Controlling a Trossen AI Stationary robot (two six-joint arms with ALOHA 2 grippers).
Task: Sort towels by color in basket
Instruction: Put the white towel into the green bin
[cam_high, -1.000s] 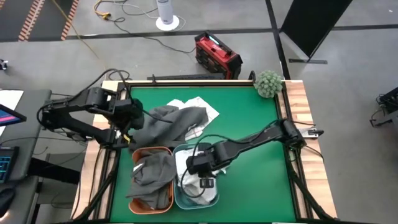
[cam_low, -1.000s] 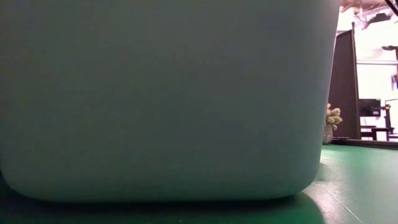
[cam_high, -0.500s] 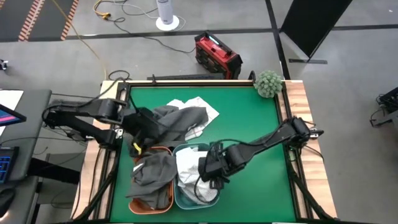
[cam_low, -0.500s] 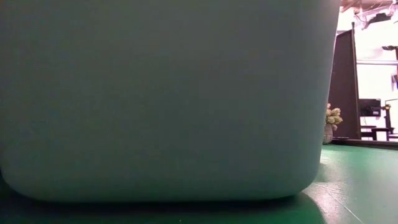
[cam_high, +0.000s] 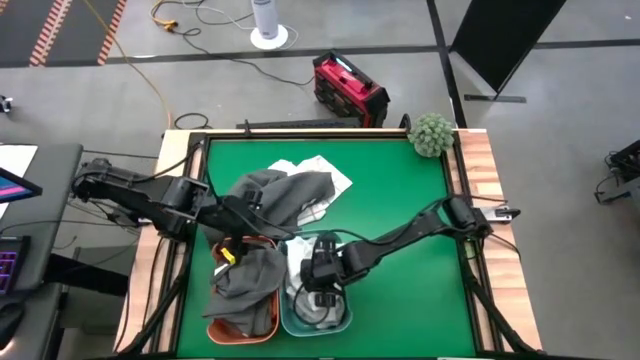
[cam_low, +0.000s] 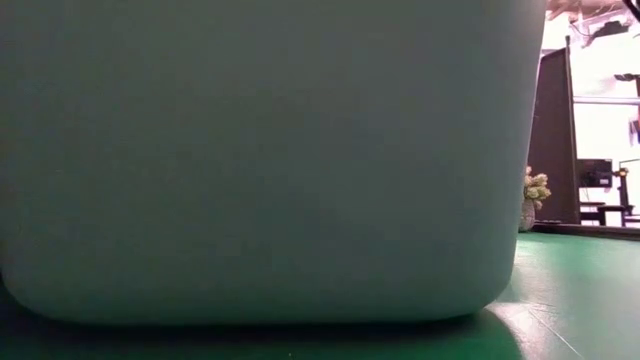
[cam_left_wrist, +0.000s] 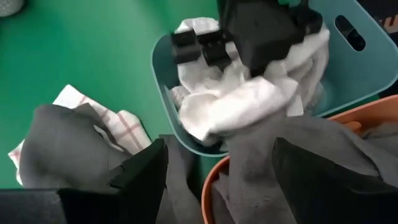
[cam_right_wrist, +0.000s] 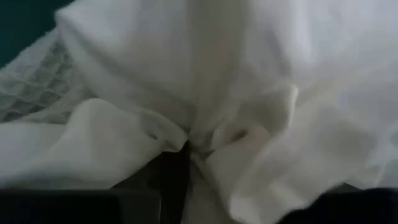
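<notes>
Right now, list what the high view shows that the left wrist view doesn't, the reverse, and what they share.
Only the high view: the whole green fuzzy ball at the table's far corner, and both arms whole. Only the left wrist view: the left gripper open above a grey towel, and red check lines on the towel left on the table. Both: the teal basket with white towels, the orange basket, and the right gripper down in the teal one.

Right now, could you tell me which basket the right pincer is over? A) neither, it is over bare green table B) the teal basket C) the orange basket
B: the right pincer sits over the teal basket, down among its white towels.
</notes>
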